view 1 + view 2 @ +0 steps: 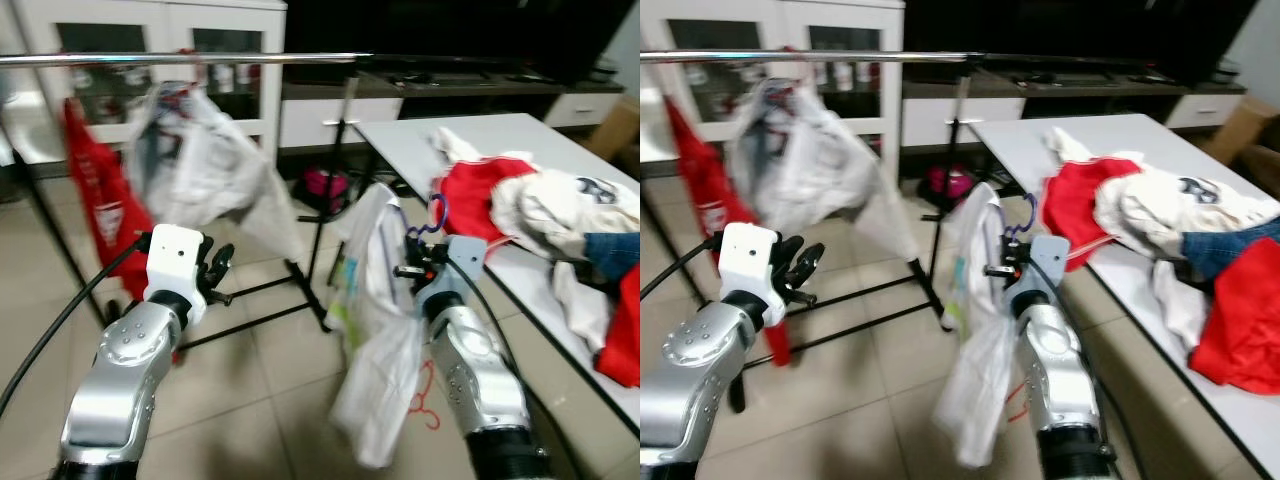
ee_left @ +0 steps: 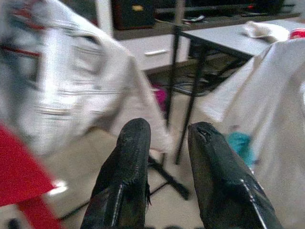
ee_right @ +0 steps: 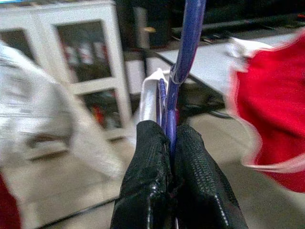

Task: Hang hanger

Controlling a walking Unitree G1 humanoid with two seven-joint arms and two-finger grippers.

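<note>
Purple plastic hanger (image 3: 183,52) with a white shirt (image 1: 375,330) draped on it is sitting pinched tight in our right gripper (image 3: 170,143), fingers clamped on the hook's stem, out in front between the rack and the white table (image 1: 470,135). We're holding our left gripper (image 2: 167,157) up beside it with the fingers a little apart, gripping nothing. Silver clothes rail (image 1: 180,59) is running across up top, already carrying a red garment (image 1: 100,205) and a pale shirt (image 1: 205,165). Red and white clothes (image 1: 540,205) are piling on the table.
</note>
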